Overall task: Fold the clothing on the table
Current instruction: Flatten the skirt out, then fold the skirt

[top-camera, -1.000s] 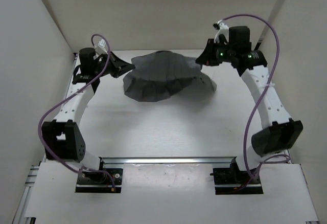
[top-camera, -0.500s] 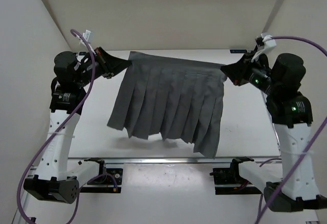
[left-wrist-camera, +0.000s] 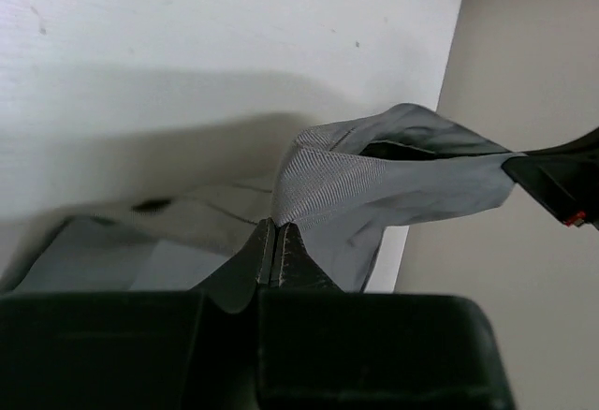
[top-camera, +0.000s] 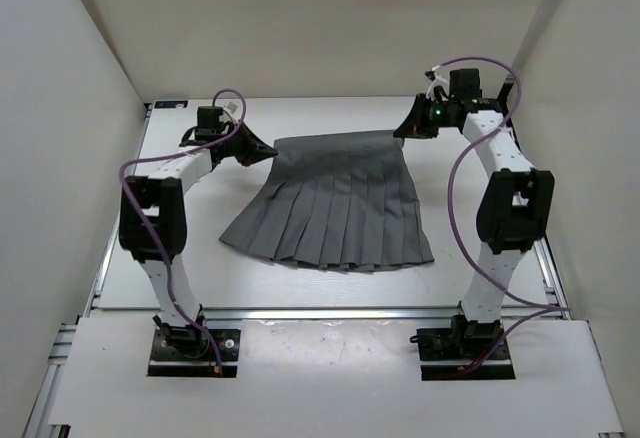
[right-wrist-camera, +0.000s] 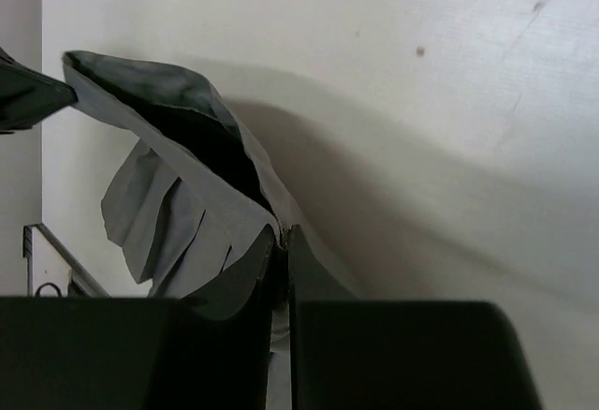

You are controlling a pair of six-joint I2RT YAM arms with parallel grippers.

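So, starting at the near side: a metal rail (top-camera: 330,311) is running along the front of the white tabletop (top-camera: 200,268), and just past it the wide hem (top-camera: 330,256) of the dark grey skirt (top-camera: 330,198) is lying flat, fanning out toward the arm bases. Going further back, the pleats are running in straight, tidy bands up toward the narrow waistband (top-camera: 340,141), so the whole thing is making a fan shape in the middle of the tabletop. The fabric is looking thin and floppy, with a fine twill weave showing in the left wrist view, and it's draping softly rather than holding any shape of its own. At the far end, the left gripper (top-camera: 266,153) is pinching one waistband corner and the right gripper (top-camera: 404,130) is pinching the other, both sets of fingers squeezed tight on cloth with basically no gap. That far edge is sitting a bit off the surface, throwing a shadow underneath and sagging slightly between the two grips. My guess is they're holding both corners apart like this to pull the skirt taut so the pleats are settling straight, getting it spread out properly before the first fold is happening.
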